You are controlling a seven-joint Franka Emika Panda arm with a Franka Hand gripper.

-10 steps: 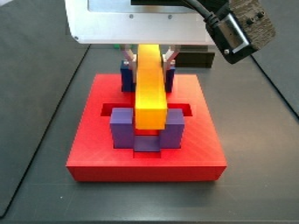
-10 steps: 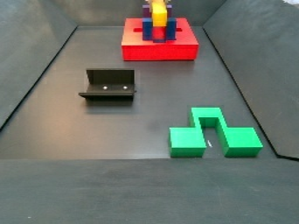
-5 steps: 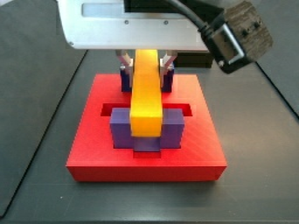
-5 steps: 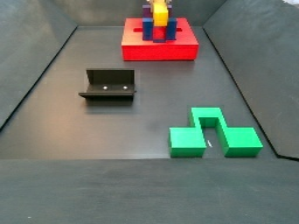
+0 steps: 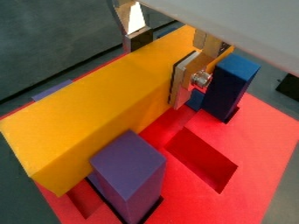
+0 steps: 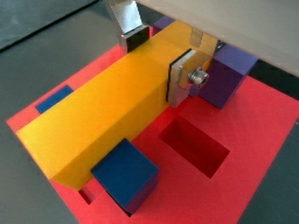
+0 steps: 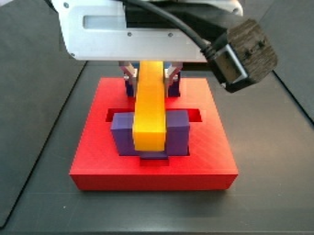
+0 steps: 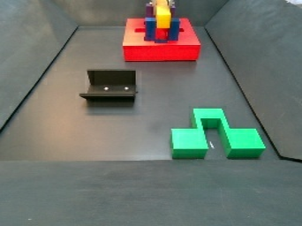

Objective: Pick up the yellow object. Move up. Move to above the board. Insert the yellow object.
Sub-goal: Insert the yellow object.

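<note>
The yellow object (image 7: 149, 103) is a long yellow-orange bar lying between the purple posts (image 7: 123, 134) of the red board (image 7: 153, 165). My gripper (image 5: 160, 59) is shut on the bar's middle, its silver fingers (image 5: 184, 80) pressed on both sides. In both wrist views the bar (image 6: 105, 114) runs down between blue posts (image 6: 126, 173), above the board (image 6: 239, 197). In a side view the board (image 8: 161, 49) stands far off, with the bar (image 8: 162, 18) and gripper (image 8: 162, 7) on it.
A green notched block (image 8: 214, 136) lies on the dark floor near the front right. The dark fixture (image 8: 109, 86) stands left of centre. An open recessed slot (image 5: 201, 157) lies beside the bar on the board. A black camera mount (image 7: 238, 55) hangs at the gripper's right.
The gripper has gone down with the bar. The bar now sits lower between the posts, its near end level with the front purple posts.
</note>
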